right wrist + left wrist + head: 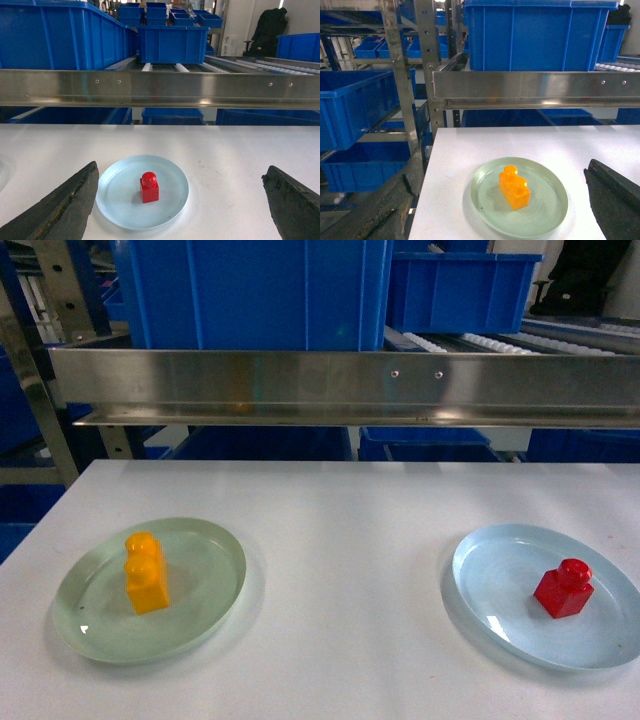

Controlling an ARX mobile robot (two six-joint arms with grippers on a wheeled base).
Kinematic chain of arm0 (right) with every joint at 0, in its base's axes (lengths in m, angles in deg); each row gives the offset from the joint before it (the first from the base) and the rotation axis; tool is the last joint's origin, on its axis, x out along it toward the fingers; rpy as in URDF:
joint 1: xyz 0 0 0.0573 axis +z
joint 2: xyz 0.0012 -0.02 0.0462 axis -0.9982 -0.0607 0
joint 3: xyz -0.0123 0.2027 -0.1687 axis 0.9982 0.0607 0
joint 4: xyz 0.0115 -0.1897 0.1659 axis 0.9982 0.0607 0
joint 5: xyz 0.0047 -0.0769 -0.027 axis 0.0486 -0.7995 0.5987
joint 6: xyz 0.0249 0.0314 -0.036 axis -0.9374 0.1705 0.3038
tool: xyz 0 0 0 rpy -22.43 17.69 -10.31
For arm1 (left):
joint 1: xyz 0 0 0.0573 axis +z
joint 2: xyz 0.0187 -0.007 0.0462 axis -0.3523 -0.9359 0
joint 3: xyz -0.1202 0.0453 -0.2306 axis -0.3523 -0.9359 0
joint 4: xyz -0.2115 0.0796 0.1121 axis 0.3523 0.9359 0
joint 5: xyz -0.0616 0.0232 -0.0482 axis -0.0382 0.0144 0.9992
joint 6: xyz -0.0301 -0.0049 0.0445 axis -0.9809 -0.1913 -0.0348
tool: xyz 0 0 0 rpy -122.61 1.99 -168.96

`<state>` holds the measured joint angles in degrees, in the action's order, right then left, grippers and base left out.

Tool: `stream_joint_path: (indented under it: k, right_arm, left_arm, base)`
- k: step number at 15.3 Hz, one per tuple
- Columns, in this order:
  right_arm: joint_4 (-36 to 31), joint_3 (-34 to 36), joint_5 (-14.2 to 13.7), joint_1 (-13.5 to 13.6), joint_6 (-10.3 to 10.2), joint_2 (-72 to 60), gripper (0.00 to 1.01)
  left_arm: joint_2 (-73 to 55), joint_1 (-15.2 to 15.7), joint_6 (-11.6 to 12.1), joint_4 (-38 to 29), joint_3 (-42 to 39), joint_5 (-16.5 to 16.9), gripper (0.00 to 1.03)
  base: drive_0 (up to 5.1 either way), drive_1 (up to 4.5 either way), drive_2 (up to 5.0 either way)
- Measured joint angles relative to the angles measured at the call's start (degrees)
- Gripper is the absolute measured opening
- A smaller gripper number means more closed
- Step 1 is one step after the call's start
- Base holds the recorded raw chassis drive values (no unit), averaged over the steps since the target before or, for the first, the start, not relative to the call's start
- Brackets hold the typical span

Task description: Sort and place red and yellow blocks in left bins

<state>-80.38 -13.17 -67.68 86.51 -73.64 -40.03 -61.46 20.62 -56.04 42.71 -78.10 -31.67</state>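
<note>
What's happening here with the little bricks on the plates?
Nothing is being handled yet. The yellow block stands on the pale green plate and the red block on the pale blue plate, both on the white table. The right gripper is open, hanging back from the red block. Both fingers of the left gripper show. The blue bins wait behind.

A white table carries a pale green plate and a pale blue plate, well apart
</note>
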Motion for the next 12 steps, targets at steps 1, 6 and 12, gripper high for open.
stream_joint_path:
  k: [1,6,12]
  right_arm:
    - [0.0,0.0,0.0,0.0,0.0,0.0,0.98]
    - [0.0,0.0,0.0,0.0,0.0,0.0,0.98]
    - [-12.9,-4.2,4.9,-3.5,3.6,-15.9,0.98]
  left_arm:
    - [0.0,0.0,0.0,0.0,0.0,0.0,0.98]
    - [0.0,0.0,0.0,0.0,0.0,0.0,0.98]
    - [0.0,0.0,0.0,0.0,0.0,0.0,0.98]
  base:
    - [0.0,0.0,0.0]
    - [0.0,0.0,0.0]
    - [0.0,0.0,0.0]
